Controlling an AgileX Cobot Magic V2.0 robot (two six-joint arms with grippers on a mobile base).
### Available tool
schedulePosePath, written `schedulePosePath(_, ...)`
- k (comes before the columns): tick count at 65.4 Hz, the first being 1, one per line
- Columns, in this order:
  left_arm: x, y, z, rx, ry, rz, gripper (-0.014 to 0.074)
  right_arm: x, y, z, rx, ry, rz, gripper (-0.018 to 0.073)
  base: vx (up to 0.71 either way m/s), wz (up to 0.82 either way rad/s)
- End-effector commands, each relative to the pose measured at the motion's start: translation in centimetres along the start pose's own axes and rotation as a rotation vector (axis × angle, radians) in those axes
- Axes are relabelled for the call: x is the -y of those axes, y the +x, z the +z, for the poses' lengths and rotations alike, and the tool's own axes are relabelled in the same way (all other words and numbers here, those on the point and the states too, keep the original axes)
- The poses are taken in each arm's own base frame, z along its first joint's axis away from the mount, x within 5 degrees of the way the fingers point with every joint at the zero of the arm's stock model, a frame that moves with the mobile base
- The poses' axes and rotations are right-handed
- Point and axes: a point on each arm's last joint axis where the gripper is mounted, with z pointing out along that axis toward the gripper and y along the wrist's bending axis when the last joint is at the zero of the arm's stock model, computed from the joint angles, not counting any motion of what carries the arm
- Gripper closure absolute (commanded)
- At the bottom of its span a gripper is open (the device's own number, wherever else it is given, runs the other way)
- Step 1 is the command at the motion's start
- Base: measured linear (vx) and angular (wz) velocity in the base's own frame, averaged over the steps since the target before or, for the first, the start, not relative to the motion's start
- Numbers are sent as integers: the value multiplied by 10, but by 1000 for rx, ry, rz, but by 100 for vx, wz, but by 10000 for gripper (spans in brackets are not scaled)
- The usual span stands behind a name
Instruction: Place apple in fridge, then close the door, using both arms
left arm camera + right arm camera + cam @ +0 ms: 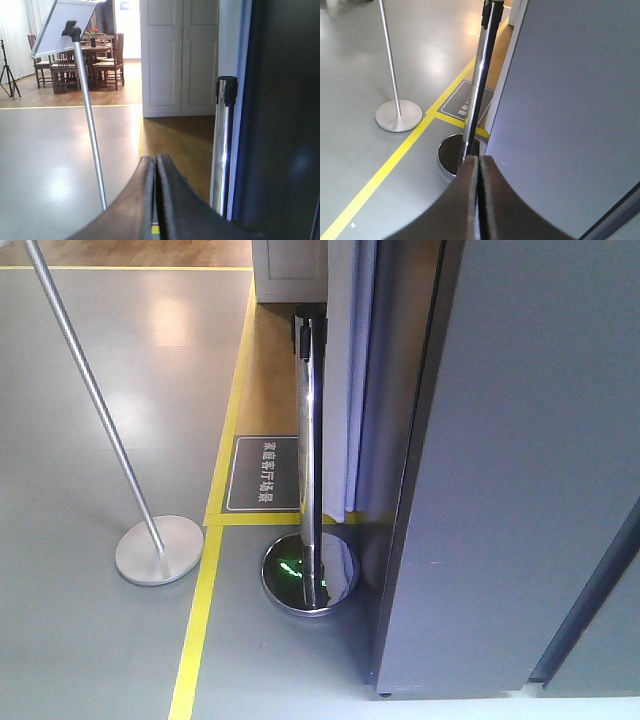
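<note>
My left gripper (155, 165) has its two dark fingers pressed together, nothing between them; same on my right gripper (479, 167), fingers meeting, clamped on nothing. Just past the right gripper I see the fridge (570, 110): flat dark grey outer panel, plain, upright, filling the right side of that view. In the front view the same grey panel (510, 470) stands on the grey floor (80, 440), right of frame. I can't tell whether the door is open from here. No apple in any view. Just beside the fridge's left edge stands a chrome stanchion post (310, 440) on a round shiny base. Further left, a tilted matte pole (95, 410) with a disc base. Yellow floor tape (195, 640) runs between them
</note>
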Motion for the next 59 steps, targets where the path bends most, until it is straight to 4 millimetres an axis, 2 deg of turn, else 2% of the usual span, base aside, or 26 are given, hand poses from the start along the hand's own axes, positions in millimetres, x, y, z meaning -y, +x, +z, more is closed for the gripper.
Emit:
schedulePosePath(1,3,-12,-2,91,27,-2,605,3,-11,-2,67,25,0,562,0,0)
schedulePosePath(30,3,-12,-2,91,27,-2,605,0,-11,-2,80,-26,-62,562,0,0)
schedulePosePath(36,3,-12,-2,91,27,-2,605,3,-7,2,139,2,-56,562,0,0)
schedulePosePath(47,3,-12,-2,91,27,-2,605,9,24,12,306,103,79,562,0,0)
schedulePosePath(59,3,-12,-2,91,27,-2,605,11,66,18,351,190,166,562,0,0)
